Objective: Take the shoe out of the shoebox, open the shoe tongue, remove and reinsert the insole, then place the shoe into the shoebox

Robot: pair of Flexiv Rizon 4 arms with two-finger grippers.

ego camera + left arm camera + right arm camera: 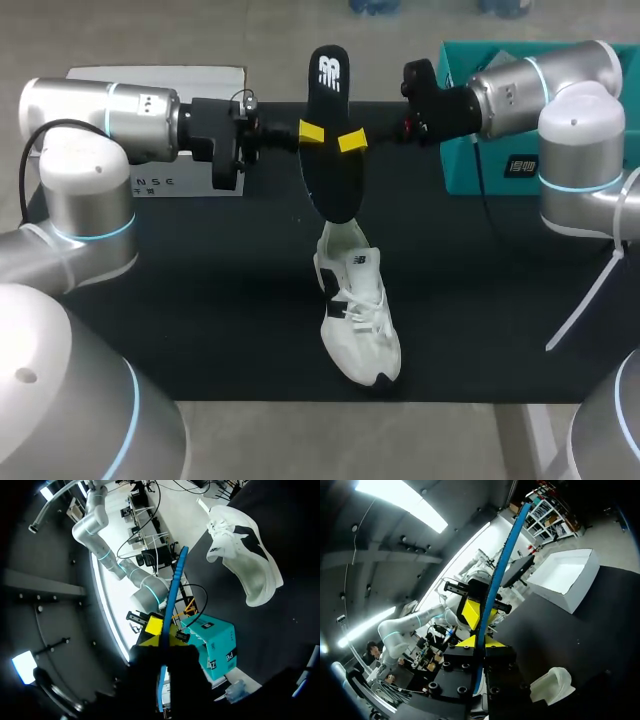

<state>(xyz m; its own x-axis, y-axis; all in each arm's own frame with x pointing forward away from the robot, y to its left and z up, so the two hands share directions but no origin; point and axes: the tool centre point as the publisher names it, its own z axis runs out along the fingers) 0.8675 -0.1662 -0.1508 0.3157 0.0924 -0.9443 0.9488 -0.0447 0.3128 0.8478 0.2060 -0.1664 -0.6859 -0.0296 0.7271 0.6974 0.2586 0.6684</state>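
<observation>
A black insole [330,150] with a blue edge hangs upright in the air above the mat, held from both sides. My left gripper [312,132] is shut on its left edge and my right gripper [352,141] is shut on its right edge. In the left wrist view the insole [172,600] runs edge-on out of my left gripper [162,652]. The right wrist view shows the insole [502,560] edge-on between the fingers of my right gripper [481,645]. The white shoe [357,310] lies on the black mat below the insole, also visible as a white shoe [245,545] and a shoe part [550,685].
The teal shoebox [465,150] stands at the back right under my right arm, seen too as a teal shoebox [215,640]. A white lid [150,80] lies at the back left behind my left arm, and shows as a white lid [565,580].
</observation>
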